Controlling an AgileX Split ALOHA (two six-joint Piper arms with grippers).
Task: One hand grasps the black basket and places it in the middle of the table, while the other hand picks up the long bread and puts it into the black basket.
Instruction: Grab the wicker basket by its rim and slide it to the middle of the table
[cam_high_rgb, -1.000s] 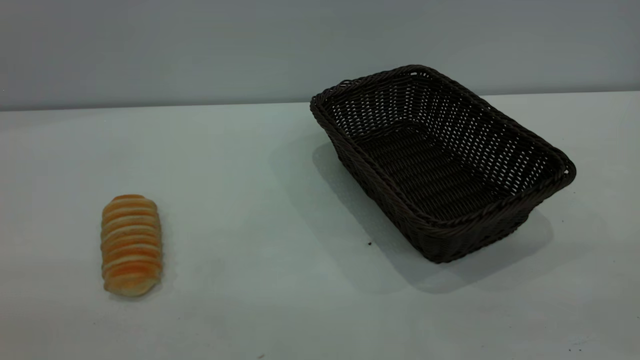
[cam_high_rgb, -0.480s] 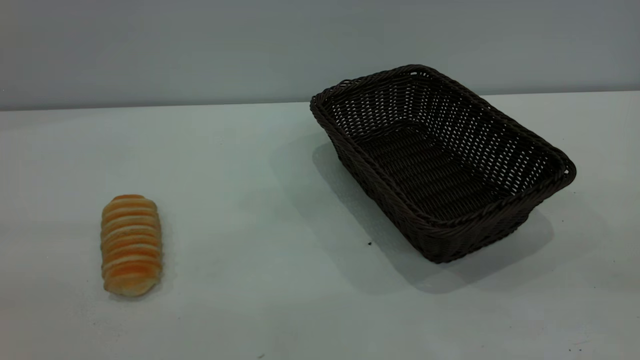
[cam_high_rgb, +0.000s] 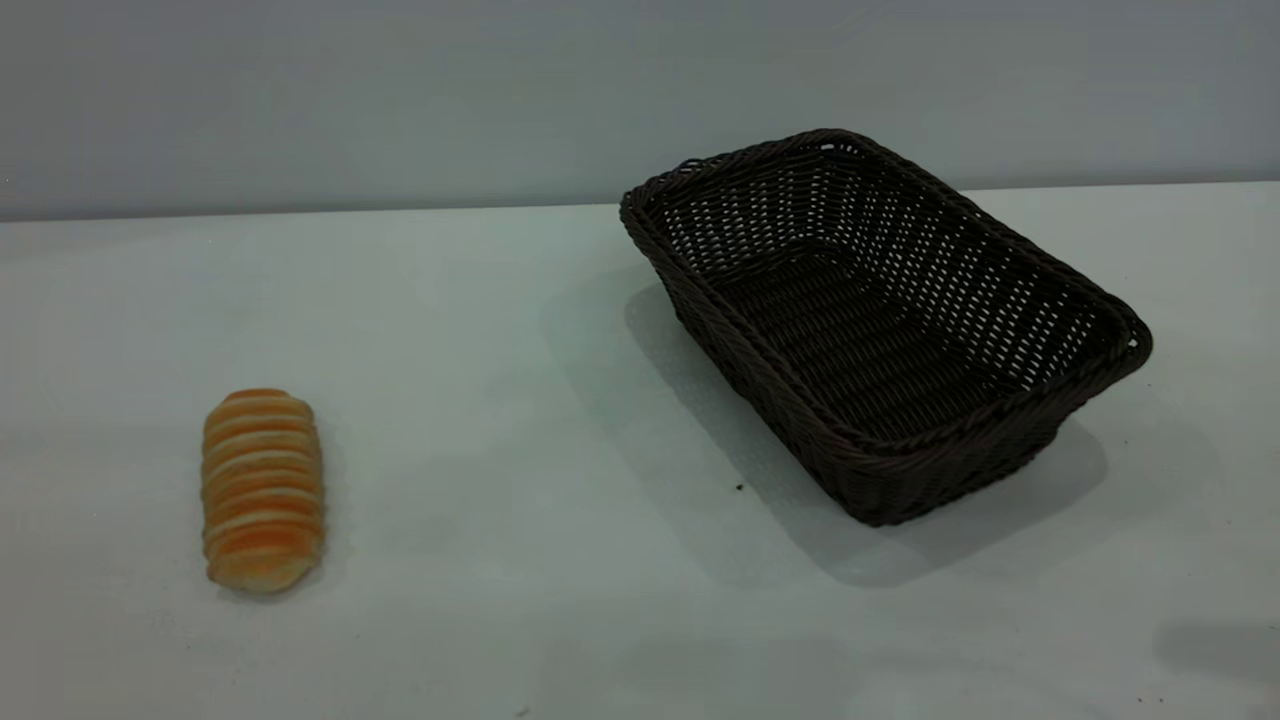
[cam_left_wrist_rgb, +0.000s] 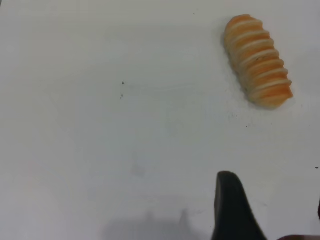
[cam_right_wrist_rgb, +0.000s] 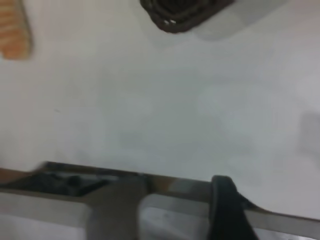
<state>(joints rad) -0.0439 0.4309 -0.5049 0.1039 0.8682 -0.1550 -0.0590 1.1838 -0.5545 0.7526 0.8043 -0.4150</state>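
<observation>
The black basket (cam_high_rgb: 880, 320) stands empty on the table (cam_high_rgb: 520, 400), right of the middle and turned at an angle. One corner of it shows far off in the right wrist view (cam_right_wrist_rgb: 182, 12). The long bread (cam_high_rgb: 262, 490) lies striped side up at the front left, also in the left wrist view (cam_left_wrist_rgb: 257, 60) and at the edge of the right wrist view (cam_right_wrist_rgb: 12, 30). Neither gripper shows in the exterior view. My left gripper (cam_left_wrist_rgb: 273, 192) hangs open and empty over bare table, well short of the bread. My right gripper (cam_right_wrist_rgb: 272, 200) shows one finger (cam_right_wrist_rgb: 227, 205) over the table's front edge, far from the basket.
A grey wall runs behind the table's back edge (cam_high_rgb: 300, 212). A metal rail (cam_right_wrist_rgb: 165, 185) lines the table's front edge under my right gripper. A soft shadow (cam_high_rgb: 1220, 645) lies on the table at the front right. A small dark speck (cam_high_rgb: 739, 487) sits in front of the basket.
A shadow has come onto the table at the front right of the exterior view. The basket and the bread have not moved.
</observation>
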